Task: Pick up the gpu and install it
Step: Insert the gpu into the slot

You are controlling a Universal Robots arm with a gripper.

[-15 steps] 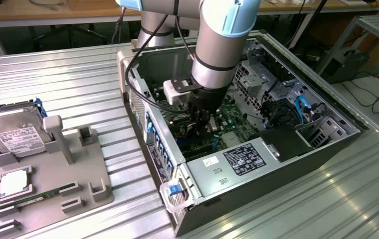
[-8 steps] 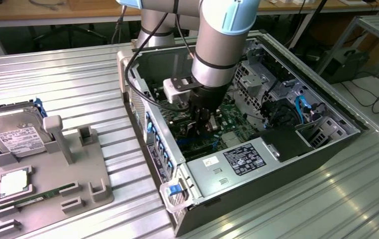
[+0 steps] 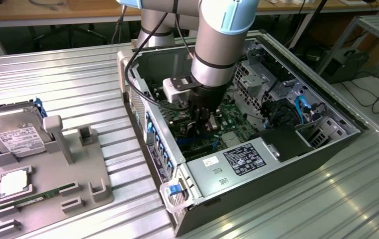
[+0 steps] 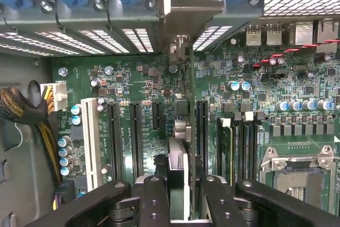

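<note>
1. I am reaching down into the open computer case [image 3: 348,124], with my gripper [image 3: 203,122] positioned over the motherboard [image 4: 143,126].
2. My jaws are clenching the gpu [image 4: 179,147], which is standing edge-on between my fingers [image 4: 154,200].
3. The gpu's silver bracket [image 4: 186,9] is sitting at the far end from my jaws, against the case's rear slot wall.
4. The card is running parallel to the black expansion slots [image 4: 135,136] directly beneath my jaws.
5. The gray parts tray [image 3: 50,194] is lying well apart from my jaws, outside the case, carrying the hard drive [image 3: 14,134].
</note>
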